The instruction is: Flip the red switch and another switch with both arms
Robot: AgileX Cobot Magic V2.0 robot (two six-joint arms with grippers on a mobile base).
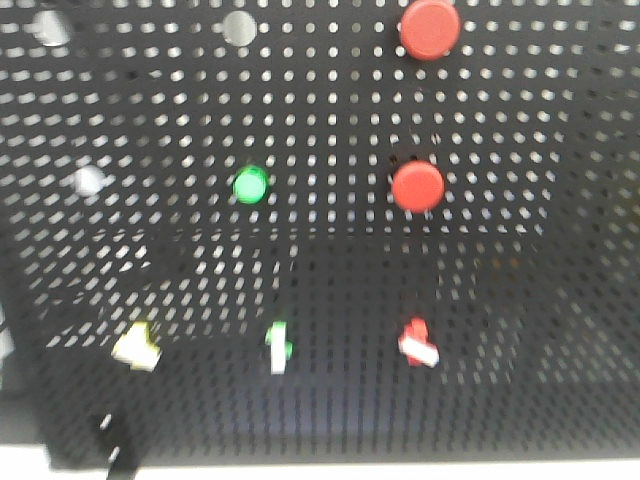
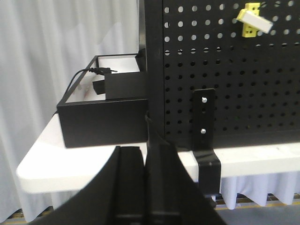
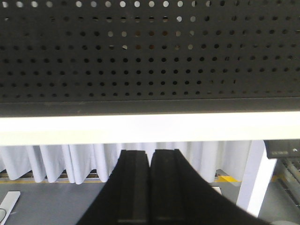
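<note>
Work seems hardly begun, we think: our left fingers (image 2: pixel 129 187) and right fingers (image 3: pixel 133 187) are closed on nothing, low by the tabletop (image 3: pixel 150 129), with nothing touching the red switch (image 1: pixel 418 343).

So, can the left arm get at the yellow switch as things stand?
Probably yes: the yellow switch sits above and right of the shut left tool on the pegboard, with nothing in between.
</note>
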